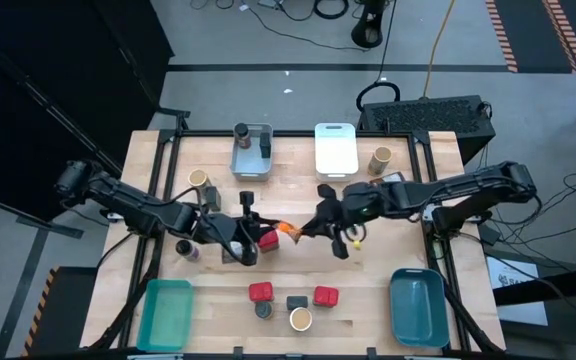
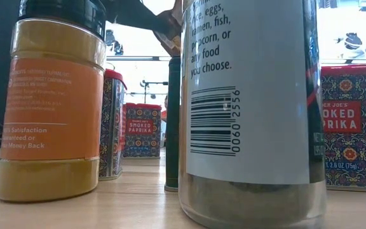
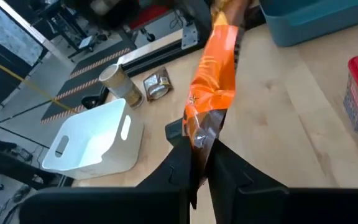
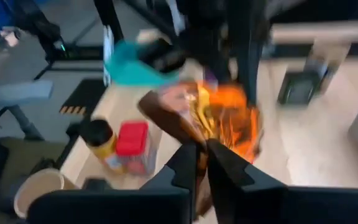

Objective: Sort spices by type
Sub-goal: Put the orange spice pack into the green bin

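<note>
An orange and brown printed spice packet (image 1: 286, 231) hangs above the middle of the table between my two grippers. My left gripper (image 1: 270, 238) is shut on the end toward the table's left, and my right gripper (image 1: 304, 231) is shut on the opposite end. In the left wrist view the packet (image 3: 215, 81) stretches away from my fingers toward the other arm. A red tin (image 1: 266, 241) sits just below my left gripper. Near the front edge stand two more red tins (image 1: 261, 292) (image 1: 326, 296), two dark jars (image 1: 264, 310) and a tan-topped jar (image 1: 301, 319). My left gripper pinches the packet's brown end (image 3: 199, 142) between its two fingers, coming from the table's left and slanting slightly down. The packet runs on from the fingers, crumpled and clear of the table. My right gripper has the packet's other end (image 4: 199, 144) between its two fingers, coming from the table's right and slanting slightly down. The orange part (image 4: 232, 115) bunches up beyond the fingers, lifted off the table.
A grey bin (image 1: 251, 150) holding dark jars and a white bin (image 1: 335, 148) stand at the far edge. A teal bin (image 1: 165, 312) is at the near left and a blue bin (image 1: 417, 305) at the near right. Tan-topped jars (image 1: 200, 180) (image 1: 380, 159) stand farther back.
</note>
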